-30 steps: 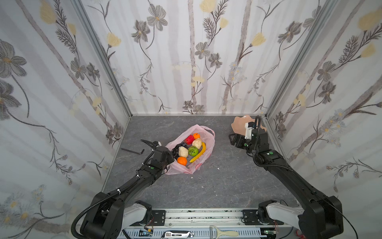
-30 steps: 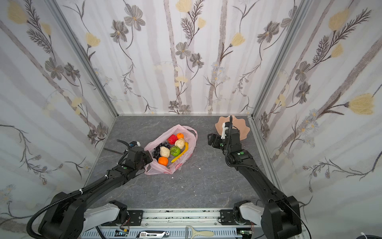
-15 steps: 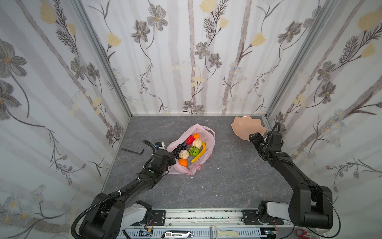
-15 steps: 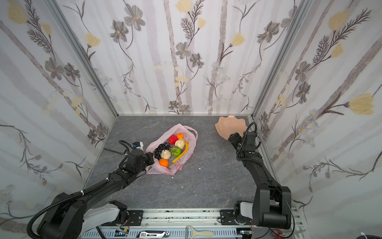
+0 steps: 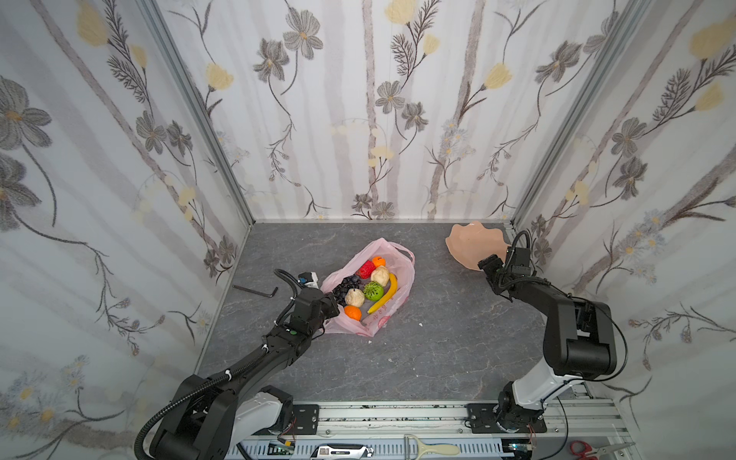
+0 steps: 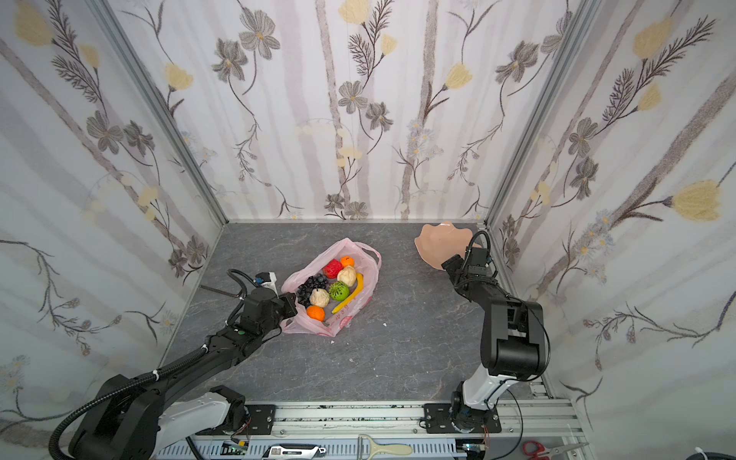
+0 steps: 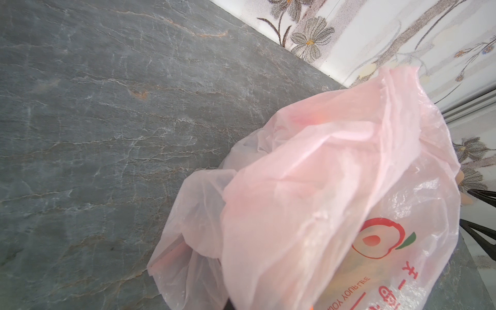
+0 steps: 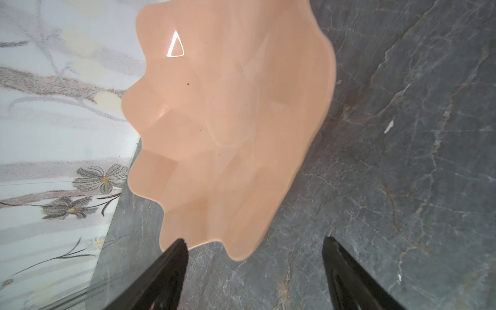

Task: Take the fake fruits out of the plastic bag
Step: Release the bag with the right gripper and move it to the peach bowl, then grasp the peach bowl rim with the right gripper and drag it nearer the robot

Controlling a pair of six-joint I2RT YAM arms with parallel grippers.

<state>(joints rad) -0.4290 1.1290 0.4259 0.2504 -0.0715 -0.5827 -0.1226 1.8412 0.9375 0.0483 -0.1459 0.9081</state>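
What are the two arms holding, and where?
The left tool pinches the plastic bag at its rim beside the grapes; the right tool stands open at the peach dish, holding nothing.

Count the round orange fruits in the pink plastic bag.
2: one round orange toy fruit at the far end of the pink plastic bag, one at the near end; more may be hidden.

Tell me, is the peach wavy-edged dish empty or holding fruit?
Empty. The peach wavy-edged plastic dish shows only bare glossy surface in the right wrist view; the toy fruits sit in the thin pink plastic bag.
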